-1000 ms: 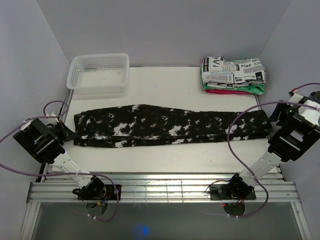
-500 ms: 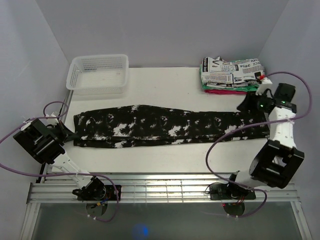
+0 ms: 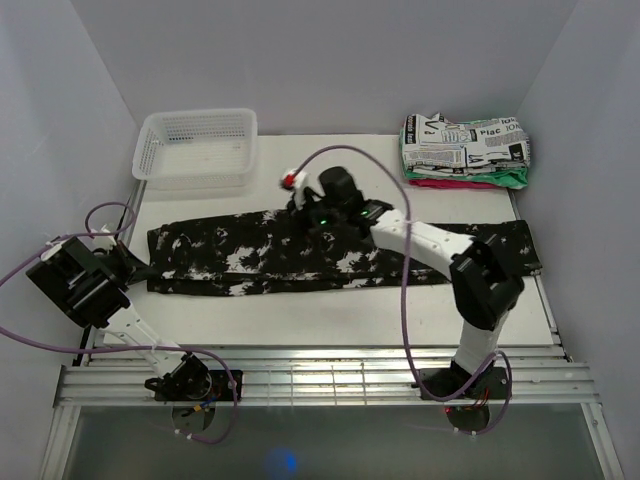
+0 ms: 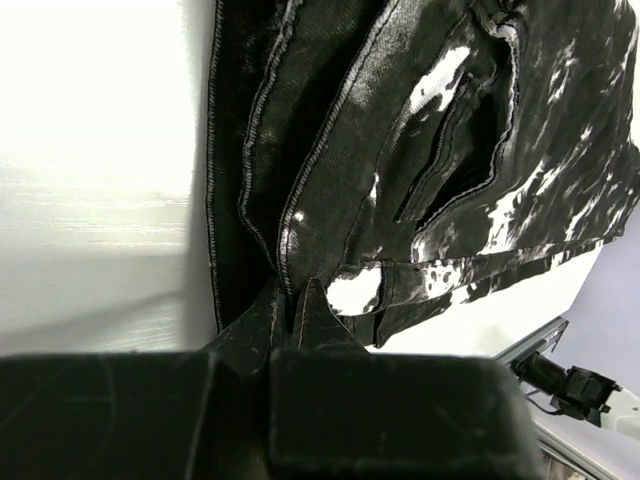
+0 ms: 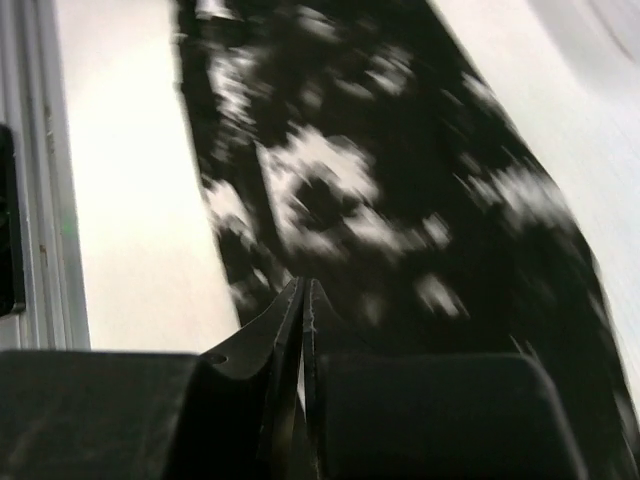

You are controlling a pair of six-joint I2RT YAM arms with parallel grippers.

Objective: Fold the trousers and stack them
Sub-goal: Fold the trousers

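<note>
Top external view: left claw (image 4: pixel 297 292) is pinched shut on the left end of the trousers (image 3: pixel 250 262), which lie stretched flat across the tabletop (image 3: pixel 340 315). Right claw (image 5: pixel 303 285) hangs over their middle, fingers squeezed together, holding nothing as far as I can see.

trousers (image 3: pixel 230 260) across middle, basket (image 3: pixel 195 178) and folded stack (image 3: pixel 465 150) behind, open table (image 3: pixel 330 160) between
</note>
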